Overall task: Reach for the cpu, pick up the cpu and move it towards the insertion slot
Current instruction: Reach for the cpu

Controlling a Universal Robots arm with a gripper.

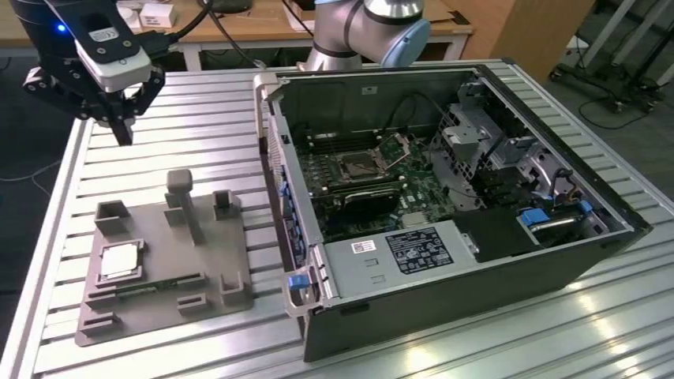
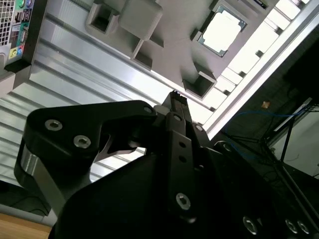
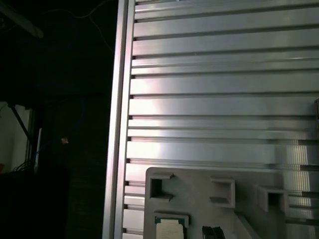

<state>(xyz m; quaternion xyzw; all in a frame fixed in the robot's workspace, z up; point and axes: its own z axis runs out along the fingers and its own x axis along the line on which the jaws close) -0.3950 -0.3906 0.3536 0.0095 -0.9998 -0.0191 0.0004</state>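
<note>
In the exterior view the gripper (image 1: 125, 136) hangs above the slatted table (image 1: 63, 197), over its far corner at the exterior view's left. Its jaws are clenched into one narrow tip with nothing between them. The grey fixture (image 1: 200, 260) lies on the table well apart from the jaws, nearer the camera. The cpu (image 1: 119, 260) lies flat, silvery top up, in a square recess on the fixture's side at the exterior view's left, far from the jaws. The open case (image 1: 443, 308) lies to the exterior view's right of the jaws. The slot (image 1: 364, 164) sits on the motherboard (image 1: 421, 185) inside it, also well apart from the jaws.

In the second wrist view the gripper's tip (image 2: 177, 97) points toward the fixture (image 2: 169, 30), apart from it and above the table (image 2: 75, 69). The cpu (image 2: 223, 31) lies beyond the tip in its recess, untouched. The rear of the case (image 2: 15, 30) is off to one side of the jaws.

In the first wrist view the table's slats (image 3: 224, 99) run across, and the fixture (image 3: 199, 179) rests on them. The cpu (image 3: 172, 229) sits in its recess, partly cut off by the picture's edge.
</note>
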